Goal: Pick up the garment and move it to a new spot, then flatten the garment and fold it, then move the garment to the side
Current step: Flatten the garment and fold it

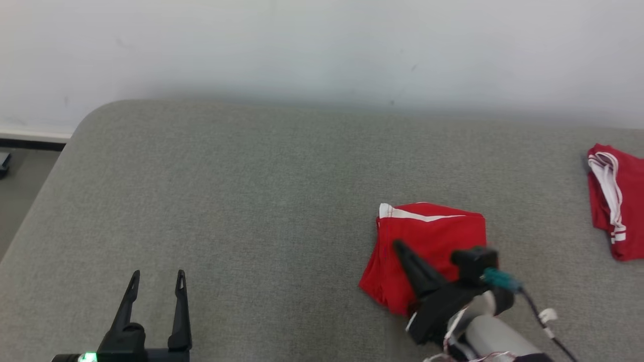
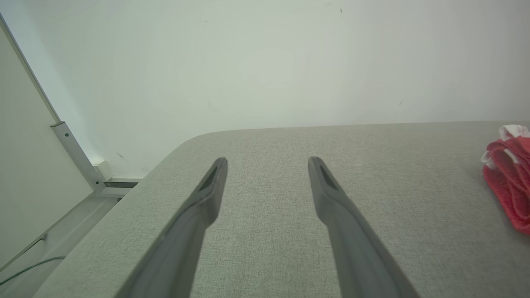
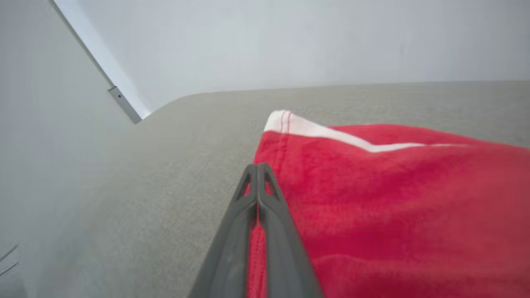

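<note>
At the far left we are holding the left fingers (image 1: 179,306) spread wide and empty above bare bench (image 1: 226,201), and they are taking no part just now. Moving right, the garment (image 1: 432,231), red with a white stripe, is lying as a folded packet on the bench, right of the middle. So we are judging the flattening and folding done, and the last step, shifting it to the side, to be the one in hand. The right fingers (image 1: 408,257) are pressing shut together and lying low over the packet's left part. The right wrist view is showing red in the slit between them, yet we cannot tell whether any cloth is pinched. Next we are needing either a firm hold through all the layers or a flat, steady push, or the fold is likely coming undone. Further right, a second red piece (image 1: 616,211) is lying well apart, and we are having to stop short of it if going that way.
</note>
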`<state>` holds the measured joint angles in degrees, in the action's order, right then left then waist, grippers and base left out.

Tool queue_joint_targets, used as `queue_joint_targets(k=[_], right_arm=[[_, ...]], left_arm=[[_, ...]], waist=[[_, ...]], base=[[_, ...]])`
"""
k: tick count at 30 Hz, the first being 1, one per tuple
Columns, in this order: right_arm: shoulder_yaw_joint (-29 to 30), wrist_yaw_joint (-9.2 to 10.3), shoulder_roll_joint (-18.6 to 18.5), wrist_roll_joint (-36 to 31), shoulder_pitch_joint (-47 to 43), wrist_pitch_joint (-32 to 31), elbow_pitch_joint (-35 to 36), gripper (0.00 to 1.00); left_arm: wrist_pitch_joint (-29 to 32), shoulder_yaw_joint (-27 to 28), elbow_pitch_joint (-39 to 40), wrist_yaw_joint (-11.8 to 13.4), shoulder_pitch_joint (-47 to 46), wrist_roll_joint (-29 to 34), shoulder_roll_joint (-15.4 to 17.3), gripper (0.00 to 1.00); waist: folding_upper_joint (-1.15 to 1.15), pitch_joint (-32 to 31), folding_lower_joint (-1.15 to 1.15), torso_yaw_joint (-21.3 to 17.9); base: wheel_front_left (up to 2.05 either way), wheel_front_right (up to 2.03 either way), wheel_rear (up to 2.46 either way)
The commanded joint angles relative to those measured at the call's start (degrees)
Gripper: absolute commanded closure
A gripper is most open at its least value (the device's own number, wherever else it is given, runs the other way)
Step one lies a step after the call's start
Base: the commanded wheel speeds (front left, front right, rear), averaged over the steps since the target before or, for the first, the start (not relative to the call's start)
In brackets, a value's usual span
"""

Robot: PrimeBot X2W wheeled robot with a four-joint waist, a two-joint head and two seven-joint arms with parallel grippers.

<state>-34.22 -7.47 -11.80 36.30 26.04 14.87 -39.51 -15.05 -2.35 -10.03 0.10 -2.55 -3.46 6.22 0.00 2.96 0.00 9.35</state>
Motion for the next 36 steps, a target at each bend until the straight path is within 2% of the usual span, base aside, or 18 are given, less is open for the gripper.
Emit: queue_joint_targets(k=[1,8,14,19,20,21,22,23,36], right_arm=[[1.3,0.01,-0.9,-0.2,-0.5,0.3,1.3,1.00],[14.9,0.01,-4.6,-5.8,-6.4,0.3,11.0,1.00],[24.7,0.01,-4.3,-10.5,-12.7,0.3,16.0,1.00],[29.1,0.01,-3.3,-13.6,-18.1,0.3,19.2,1.00],[29.8,0.01,-3.0,-14.2,-19.1,0.3,19.9,0.78],[30.5,0.01,-2.7,-14.8,-20.2,0.3,20.5,0.62],[31.1,0.01,-2.4,-15.5,-21.1,0.3,21.2,0.25],[31.8,0.01,-2.0,-15.9,-22.1,0.3,21.5,0.00],[36.7,0.01,2.1,-21.0,-29.3,0.3,26.9,0.00]], left_arm=[[-0.2,0.3,0.1,0.3,0.7,0.0,0.4,0.00],[-0.2,0.9,0.9,0.7,2.6,0.1,0.9,0.00],[-0.2,1.1,0.6,1.3,3.3,0.8,1.5,0.00],[-0.1,1.4,0.9,1.5,3.3,0.5,1.8,0.00],[-0.1,1.5,0.9,1.6,3.4,0.5,1.9,0.00],[-0.1,1.5,0.9,1.6,3.5,0.4,1.9,0.00],[-0.1,1.6,1.0,1.6,3.6,0.3,2.0,0.00],[-0.1,1.6,0.9,1.6,3.8,0.3,2.1,0.00],[-0.1,2.2,1.3,3.0,7.5,0.7,2.9,0.00]], waist=[[0.00,-1.2,0.00,-1.4],[0.00,-2.9,0.00,-5.1],[0.00,-3.7,0.00,-7.8],[0.00,-4.2,0.00,-9.0],[0.00,-4.3,0.00,-9.1],[0.00,-4.4,0.00,-9.2],[0.00,-4.5,0.00,-9.3],[0.00,-4.6,0.00,-9.4],[0.00,-6.2,0.00,-9.6]], base=[[0.00,0.00,0.00],[0.00,0.00,0.00],[0.00,0.00,0.00],[0.00,0.00,0.00],[0.00,0.00,0.00],[0.00,0.00,0.00],[0.00,0.00,0.00],[0.00,0.00,0.00],[0.00,0.00,0.00]])
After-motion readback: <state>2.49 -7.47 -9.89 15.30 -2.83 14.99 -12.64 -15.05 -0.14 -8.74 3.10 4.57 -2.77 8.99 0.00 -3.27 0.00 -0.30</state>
